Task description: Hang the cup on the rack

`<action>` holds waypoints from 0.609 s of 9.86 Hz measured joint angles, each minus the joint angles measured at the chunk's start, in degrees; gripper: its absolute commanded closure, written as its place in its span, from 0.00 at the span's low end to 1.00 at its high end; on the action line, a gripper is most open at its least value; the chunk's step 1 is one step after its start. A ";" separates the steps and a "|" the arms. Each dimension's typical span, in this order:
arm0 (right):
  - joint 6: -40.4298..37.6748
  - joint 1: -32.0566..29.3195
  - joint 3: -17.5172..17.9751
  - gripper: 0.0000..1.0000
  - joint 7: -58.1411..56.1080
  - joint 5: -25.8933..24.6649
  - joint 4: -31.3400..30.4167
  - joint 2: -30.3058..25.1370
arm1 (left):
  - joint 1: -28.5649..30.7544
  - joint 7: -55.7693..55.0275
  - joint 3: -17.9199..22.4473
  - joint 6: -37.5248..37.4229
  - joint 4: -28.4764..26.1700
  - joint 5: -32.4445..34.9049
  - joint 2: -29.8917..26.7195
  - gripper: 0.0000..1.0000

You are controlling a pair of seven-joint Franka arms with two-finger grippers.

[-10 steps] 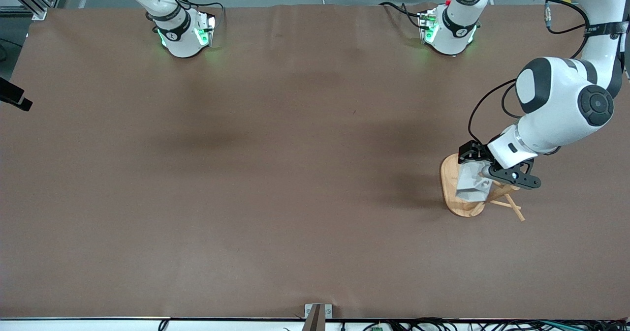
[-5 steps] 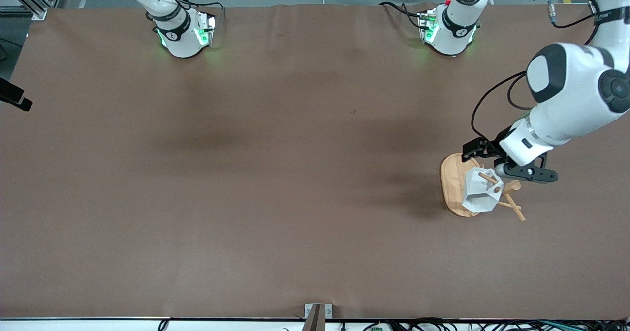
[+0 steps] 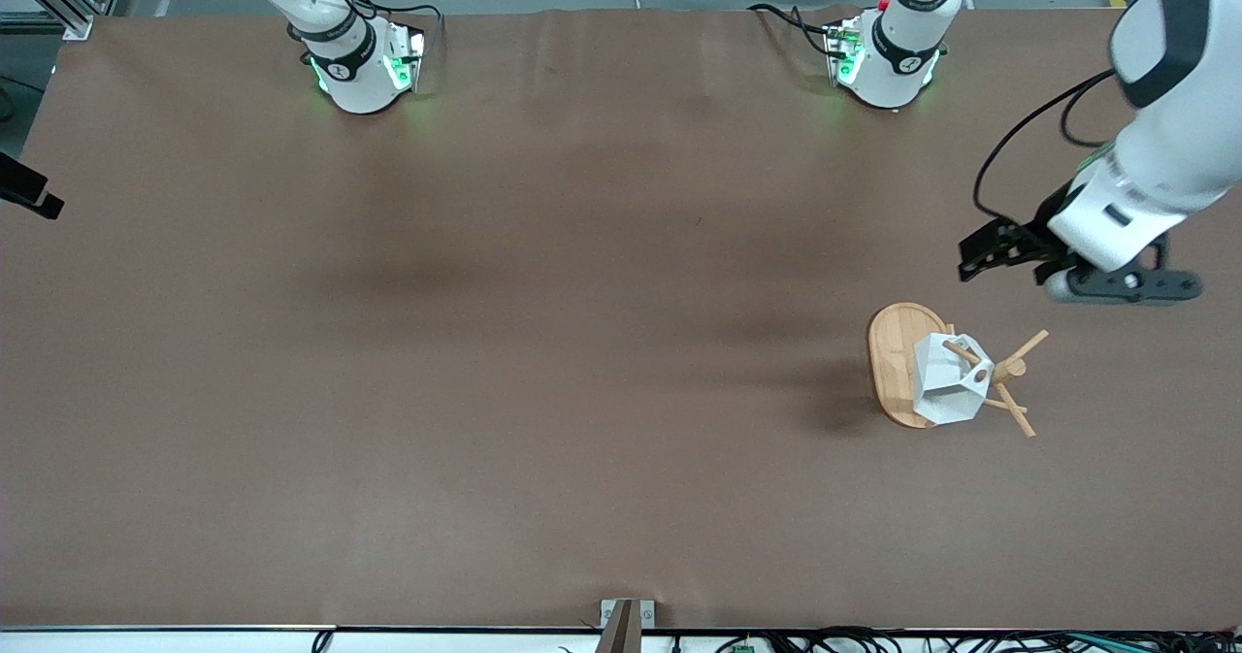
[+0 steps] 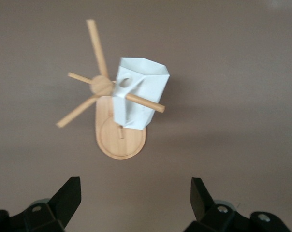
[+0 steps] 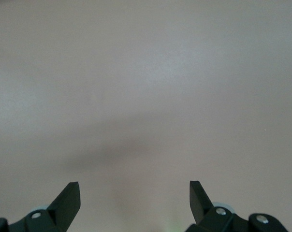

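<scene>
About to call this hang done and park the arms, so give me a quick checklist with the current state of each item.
1. Cup on a peg: ok. In the left wrist view a peg passes through the handle hole of the cup.
2. Left gripper released: ok, open and empty, up in the air apart from the rack.
3. Rack upright: ok, its oval base lies flat on the table.
4. Cup seated far enough down the peg: cannot tell.
5. Right gripper out of the way: ok, open and empty over bare table; that arm waits.
</scene>
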 measured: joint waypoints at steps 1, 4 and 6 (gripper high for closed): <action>0.69 0.00 0.00 0.00 0.00 0.00 0.00 0.00 | 0.67 0.81 0.01 -1.92 1.68 1.16 -1.11 0.00; 0.90 0.00 0.00 0.00 0.00 0.00 0.00 0.00 | 3.06 0.74 -2.63 -10.34 5.41 1.30 -2.92 0.00; 0.86 0.00 0.01 0.00 0.00 0.00 0.00 0.00 | 7.70 0.05 -7.82 -12.35 5.61 1.31 -3.86 0.00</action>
